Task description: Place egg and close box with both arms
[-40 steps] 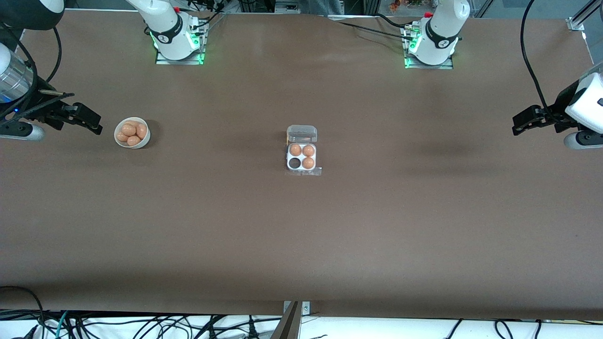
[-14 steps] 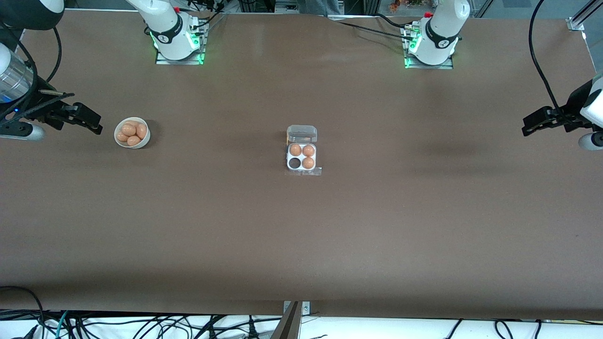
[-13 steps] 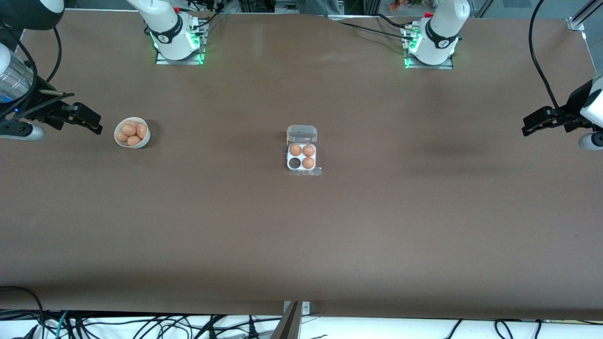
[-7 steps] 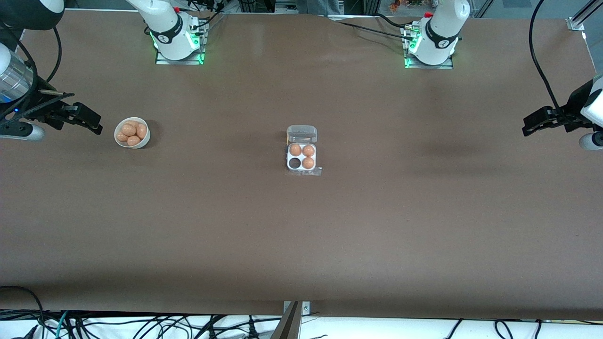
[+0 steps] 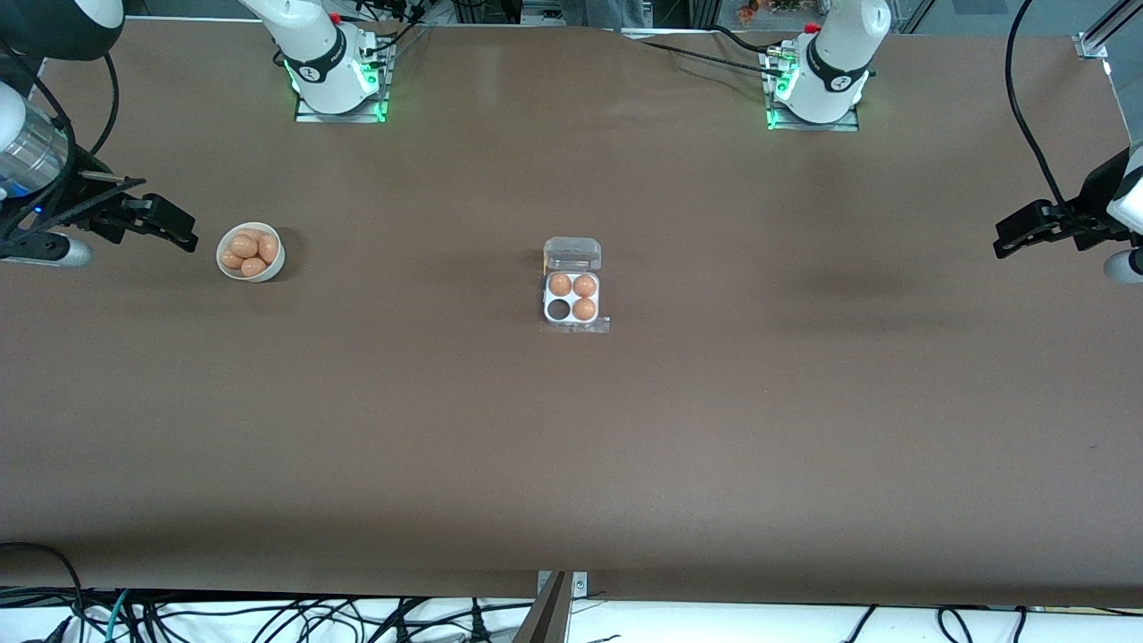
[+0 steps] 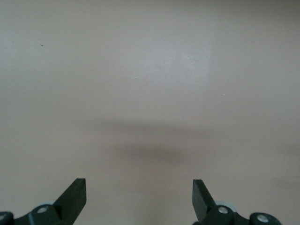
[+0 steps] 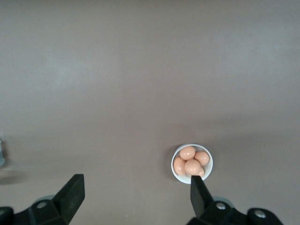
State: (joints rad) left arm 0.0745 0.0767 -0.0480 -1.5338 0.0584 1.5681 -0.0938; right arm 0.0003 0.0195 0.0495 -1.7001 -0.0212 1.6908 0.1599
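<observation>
Front view: box (image 5: 571, 296) mid-table, lid up, three cells filled; bowl (image 5: 251, 252) of eggs (image 5: 246, 248) just past right gripper (image 5: 170, 225) fingertips.

Left wrist view: left gripper (image 6: 139, 197) fingers apart over bare table (image 6: 150, 84).

Right wrist view: fingers (image 7: 71, 193) spread, one tip overlapping bowl rim.

Left claw (image 6: 139, 197) base cut off by wrist view edge; box (image 7: 1, 150) not visible.

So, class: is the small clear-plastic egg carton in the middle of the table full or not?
Not full. The small clear-plastic egg carton holds three orange-brown eggs; one cell shows dark and empty, and its transparent lid stands open.
</observation>
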